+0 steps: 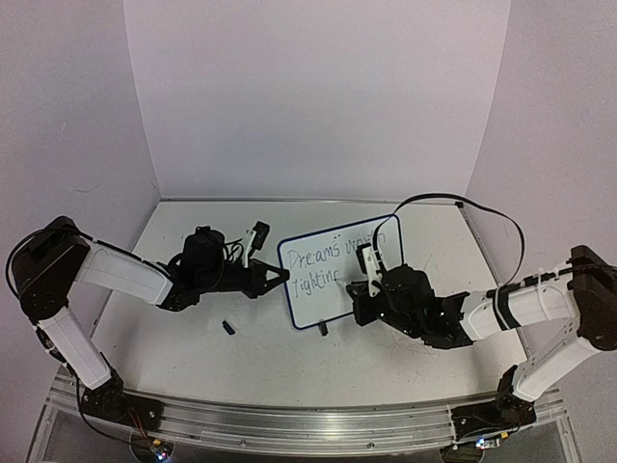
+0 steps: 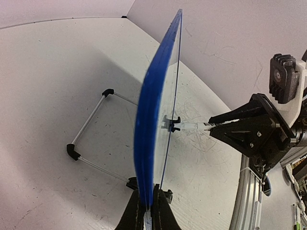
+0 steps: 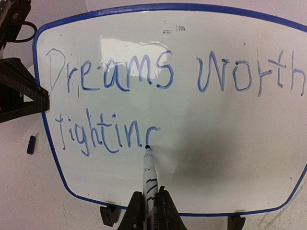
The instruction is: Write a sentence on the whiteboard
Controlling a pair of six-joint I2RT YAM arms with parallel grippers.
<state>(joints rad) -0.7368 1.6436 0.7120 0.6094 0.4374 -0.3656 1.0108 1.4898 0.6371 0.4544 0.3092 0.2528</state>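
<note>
- Whiteboard [image 1: 330,307] stands on its feet at worktop [image 1: 193,357] centre; sentence [image 3: 120,76] reads "Dreams worth fightin" plus a part letter.
- Left end effector [image 2: 147,203] pinches the board's 9 o'clock rim.
- Right end effector [image 3: 151,207] pinches marker [image 3: 149,172], tip touching the board toward 6 o'clock, at the second line's end.

On my right wrist feed the small rectangular whiteboard [image 3: 225,158] is glossy white inside a dark blue rim, with black feet. The thin handwritten sentence [image 3: 164,72] comes through in streaky blue. I see the slim plastic marker [image 3: 149,175] as white with black bands and a black tip. The right gripper [image 3: 149,199] and left gripper [image 2: 149,201] are both black. The broad flat tabletop [image 1: 174,357] is off-white with grey scuffs. A small dark marker cap [image 1: 228,328] lies toward the surface's near edge.
</note>
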